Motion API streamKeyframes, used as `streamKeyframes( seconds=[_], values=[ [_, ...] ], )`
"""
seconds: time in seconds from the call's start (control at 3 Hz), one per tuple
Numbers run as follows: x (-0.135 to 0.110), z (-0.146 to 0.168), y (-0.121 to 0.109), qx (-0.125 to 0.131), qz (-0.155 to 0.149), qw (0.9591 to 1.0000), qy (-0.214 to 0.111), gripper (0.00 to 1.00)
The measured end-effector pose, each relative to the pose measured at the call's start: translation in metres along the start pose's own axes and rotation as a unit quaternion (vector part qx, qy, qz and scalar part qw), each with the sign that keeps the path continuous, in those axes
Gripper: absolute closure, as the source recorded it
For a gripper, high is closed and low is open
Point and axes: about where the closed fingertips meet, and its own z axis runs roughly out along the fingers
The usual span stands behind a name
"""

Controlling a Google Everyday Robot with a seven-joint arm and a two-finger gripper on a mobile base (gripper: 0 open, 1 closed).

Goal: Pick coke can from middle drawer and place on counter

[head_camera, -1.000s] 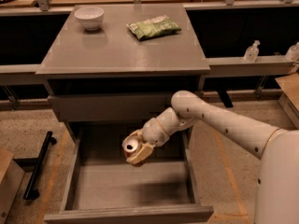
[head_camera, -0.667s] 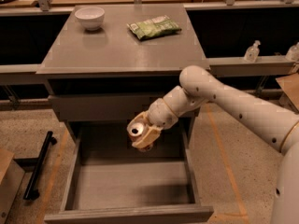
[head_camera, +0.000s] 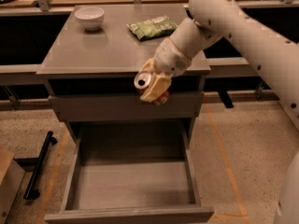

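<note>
My gripper (head_camera: pixel 150 84) is shut on the coke can (head_camera: pixel 143 81). Its silver top with the dark mouth hole faces the camera, and a sliver of red shows under the tan fingers. It hangs in the air in front of the counter's front edge, above the pulled-out middle drawer (head_camera: pixel 132 186). The drawer is a wide grey tray with a bare floor. The counter (head_camera: pixel 103 48) is a broad grey top just behind and level with the can.
A white bowl (head_camera: pixel 89 17) stands at the counter's back left. A green snack bag (head_camera: pixel 152 27) lies at the back right, near my arm. A shut drawer front (head_camera: pixel 93 108) sits above the open drawer. A black bar (head_camera: pixel 39 164) lies on the speckled floor at left.
My gripper has lifted the can up from over the open drawer to the height of the counter's front edge.
</note>
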Motion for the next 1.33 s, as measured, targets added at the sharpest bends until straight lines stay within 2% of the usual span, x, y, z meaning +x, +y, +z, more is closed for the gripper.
streamKeyframes(
  seconds=[0.33,0.67,1.0,1.33],
  values=[
    [-0.012,-0.023,-0.012,0.022,-0.01,0.9997,-0.001,1.0],
    [-0.01,-0.026,-0.016,0.056,-0.002,0.9984,-0.008,1.0],
    [-0.025,-0.056,-0.03,0.13,-0.015,0.9911,-0.02,1.0],
    [-0.034,-0.086,-0.047,0.192,-0.023,0.9794,-0.058,1.0]
  ],
)
